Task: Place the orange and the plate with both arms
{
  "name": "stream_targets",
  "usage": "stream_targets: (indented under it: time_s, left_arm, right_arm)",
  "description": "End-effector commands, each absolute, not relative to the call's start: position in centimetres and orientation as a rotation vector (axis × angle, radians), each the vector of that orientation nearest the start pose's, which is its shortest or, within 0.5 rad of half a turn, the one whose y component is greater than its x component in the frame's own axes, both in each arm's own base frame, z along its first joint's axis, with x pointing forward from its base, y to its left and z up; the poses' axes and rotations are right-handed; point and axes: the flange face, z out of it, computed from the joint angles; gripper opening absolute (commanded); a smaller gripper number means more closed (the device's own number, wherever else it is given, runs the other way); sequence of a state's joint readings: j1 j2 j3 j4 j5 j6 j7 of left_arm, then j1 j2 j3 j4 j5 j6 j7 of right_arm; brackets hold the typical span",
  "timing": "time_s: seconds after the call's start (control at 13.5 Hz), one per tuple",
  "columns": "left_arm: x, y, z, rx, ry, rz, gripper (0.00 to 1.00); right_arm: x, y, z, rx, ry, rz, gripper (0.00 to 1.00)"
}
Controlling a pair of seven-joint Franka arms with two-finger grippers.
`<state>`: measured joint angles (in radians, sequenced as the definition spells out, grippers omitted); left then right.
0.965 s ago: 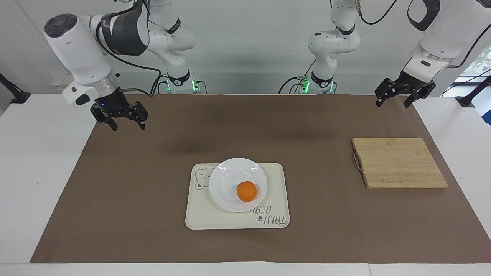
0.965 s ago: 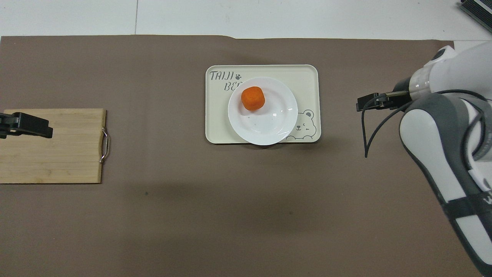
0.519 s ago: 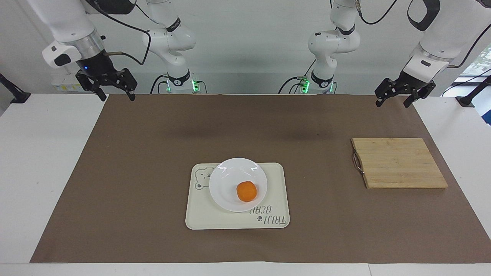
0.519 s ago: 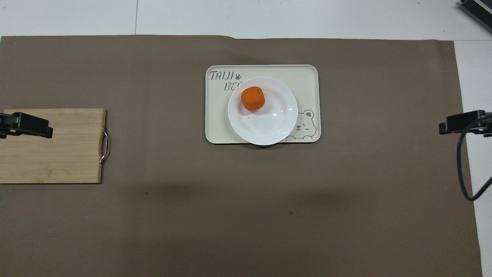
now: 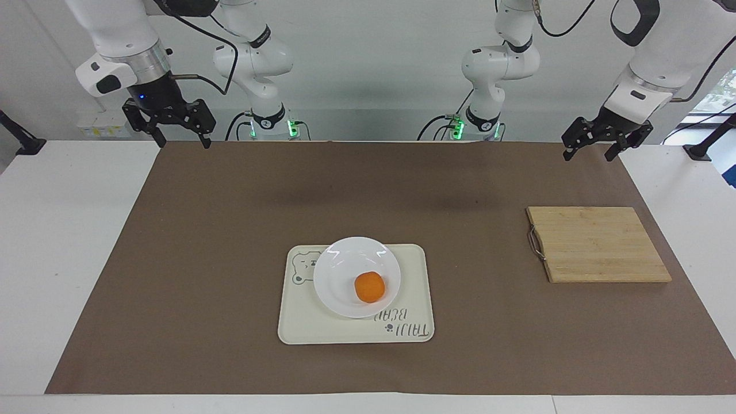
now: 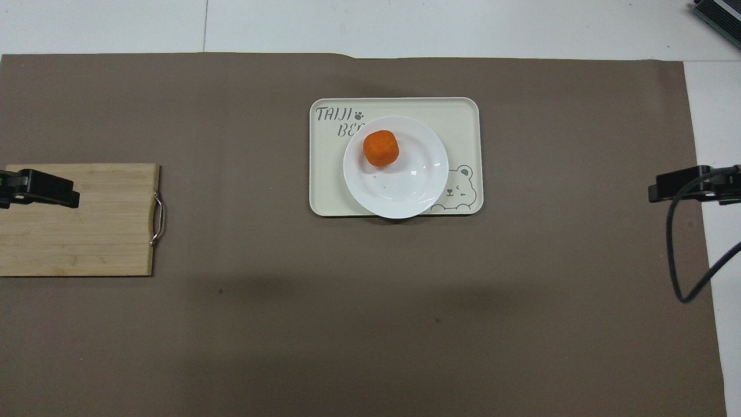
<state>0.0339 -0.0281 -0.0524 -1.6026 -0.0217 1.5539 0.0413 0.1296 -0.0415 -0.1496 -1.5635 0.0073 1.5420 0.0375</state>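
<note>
Held both grippers, left and right, seemingly open, at mat edges; one orange on one plate.

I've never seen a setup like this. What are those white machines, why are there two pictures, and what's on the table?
The white machines are two robot arms, each ending in a black two-finger hand. One picture is taken from across the table, facing the robots; the other looks down from above their end. On the brown mat lies a cream tray with a bear drawing. On it sits a white plate, and an orange lies in the plate. A wooden board lies toward the left arm's end. The left hand and the right hand are both raised, open and hold nothing.
</note>
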Motion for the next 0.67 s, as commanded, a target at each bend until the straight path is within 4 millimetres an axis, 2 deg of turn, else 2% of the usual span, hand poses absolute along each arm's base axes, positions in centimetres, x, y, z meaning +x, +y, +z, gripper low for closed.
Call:
stream_targets:
  time_s: [0.0, 0.22, 0.37, 0.52, 0.59]
  left_arm:
    - [53.9, -1.0, 62.6, -3.147, 0.099, 0.010, 1.00]
    - [53.9, -1.0, 62.7, -3.147, 0.099, 0.007, 1.00]
    - [53.9, -1.0, 62.7, -3.147, 0.099, 0.007, 1.00]
    - [53.9, -1.0, 62.6, -3.147, 0.099, 0.010, 1.00]
    - [53.9, -1.0, 62.6, -3.147, 0.099, 0.010, 1.00]
  right_arm:
    - [53.3, -1.5, 64.7, -3.151, 0.078, -0.030, 1.00]
    - [52.9, -1.4, 64.6, -3.151, 0.018, -0.020, 1.00]
    - [52.8, -1.3, 66.3, -3.141, 0.013, -0.054, 1.00]
    - [52.4, -0.6, 66.4, -3.143, -0.011, -0.030, 1.00]
    - [52.3, -1.0, 66.2, -3.142, -0.011, -0.023, 1.00]
